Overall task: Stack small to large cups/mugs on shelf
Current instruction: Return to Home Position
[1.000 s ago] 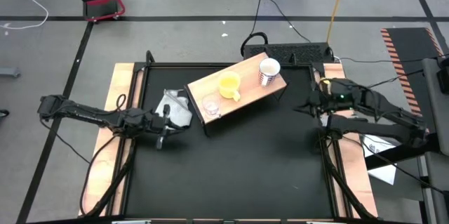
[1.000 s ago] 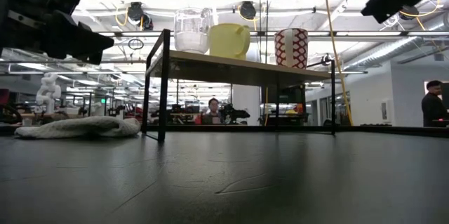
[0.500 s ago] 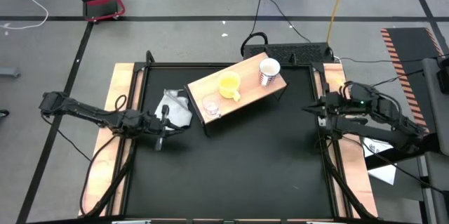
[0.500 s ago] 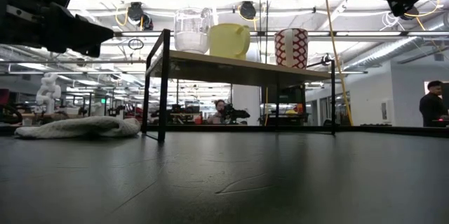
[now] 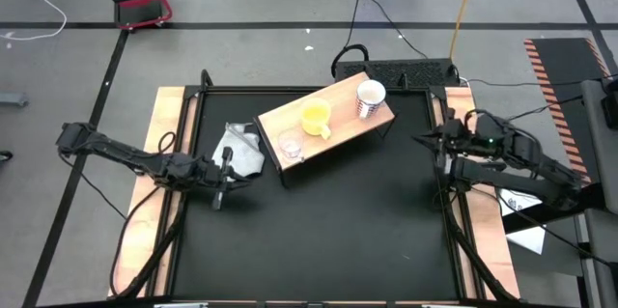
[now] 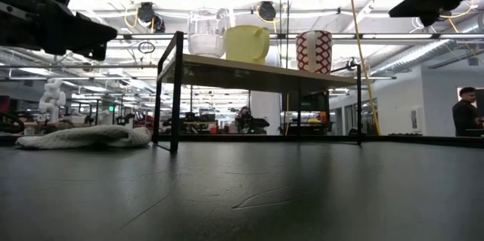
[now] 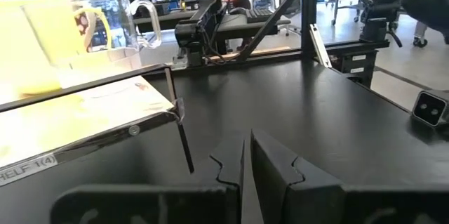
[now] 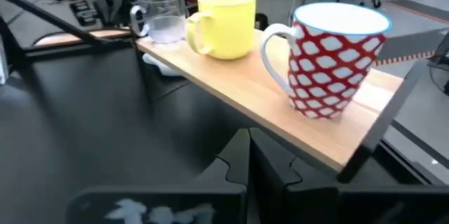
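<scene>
glass cup [image 5: 290, 142], yellow mug [image 5: 316, 115] and red-patterned mug [image 5: 371, 97] are standing on the shelf [image 5: 340, 123]; left gripper [image 5: 226, 163] and right gripper [image 5: 426, 141], both pressed together, are hovering by the table's [image 5: 319, 240] side edges; the stacking is still left.

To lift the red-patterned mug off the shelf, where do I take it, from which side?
Probably pinch the rim of the red-patterned mug from above with the right gripper, on the side away from its handle: it stands upright, mouth open, handle toward the yellow mug. Left gripper waits near the cloth.
</scene>
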Tool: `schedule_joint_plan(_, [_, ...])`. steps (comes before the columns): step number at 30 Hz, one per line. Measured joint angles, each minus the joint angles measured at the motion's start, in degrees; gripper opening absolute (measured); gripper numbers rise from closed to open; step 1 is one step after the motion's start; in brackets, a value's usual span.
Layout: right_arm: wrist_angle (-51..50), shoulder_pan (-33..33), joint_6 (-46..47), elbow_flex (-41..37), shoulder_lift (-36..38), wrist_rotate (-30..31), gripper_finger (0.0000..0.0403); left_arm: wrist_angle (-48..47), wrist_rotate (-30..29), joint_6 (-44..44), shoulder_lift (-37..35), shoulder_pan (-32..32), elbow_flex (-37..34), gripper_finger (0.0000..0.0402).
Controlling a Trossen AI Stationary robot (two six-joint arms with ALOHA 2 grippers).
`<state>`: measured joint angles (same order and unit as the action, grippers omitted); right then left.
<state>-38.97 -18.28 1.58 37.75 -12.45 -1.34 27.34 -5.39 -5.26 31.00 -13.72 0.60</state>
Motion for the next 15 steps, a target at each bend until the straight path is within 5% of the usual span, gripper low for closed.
schedule_joint_plan(15, [16.2,0.0,8.7,-11.1,-1.1,-3.2,0.0000,0.7,-0.3,1.0,0.0,-4.1,0.0,0.0031])
